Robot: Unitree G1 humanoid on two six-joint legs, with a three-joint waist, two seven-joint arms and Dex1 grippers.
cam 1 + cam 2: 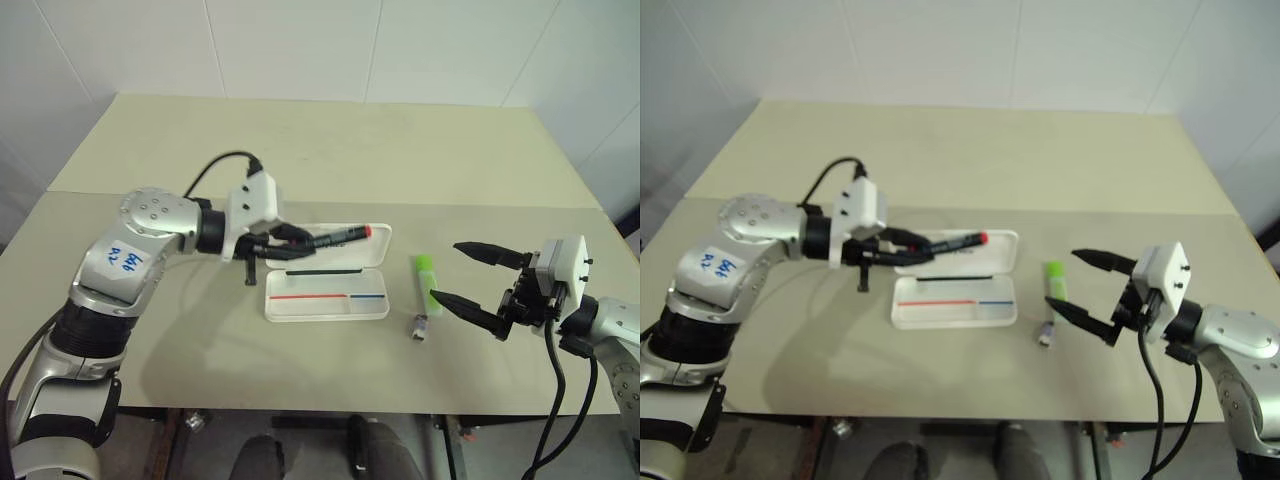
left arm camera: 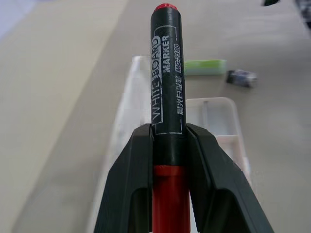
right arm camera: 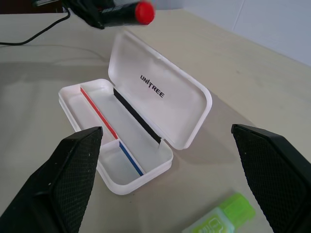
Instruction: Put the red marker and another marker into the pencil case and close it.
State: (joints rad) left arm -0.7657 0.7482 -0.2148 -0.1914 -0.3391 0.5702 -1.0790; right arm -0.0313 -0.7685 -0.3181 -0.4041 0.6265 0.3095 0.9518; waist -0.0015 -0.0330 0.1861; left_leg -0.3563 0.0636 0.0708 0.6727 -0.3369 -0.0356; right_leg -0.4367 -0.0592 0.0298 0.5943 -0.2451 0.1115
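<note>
L gripper (image 2: 167,160): jaws clamped on red marker (image 1: 340,237), held roughly level above open lid of pencil case (image 1: 327,306), red end twd robot's right.
R gripper (image 1: 462,275): jaws wide apart, nothing btwn them, just right of green highlighter (image 1: 427,283).
Highlighter: lay on table (image 1: 400,150), right of case, apart from it.
Case: open, tray w/ red + blue lines.

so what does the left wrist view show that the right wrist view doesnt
Left wrist: the left gripper clamped on the red marker, WHITEBOARD MARKER print readable, plus a small grey piece.
Right wrist: the right gripper wide open, the lid's UNITREE logo, red and blue lines inside.
Both: the open pencil case, the green highlighter, the marker.
</note>
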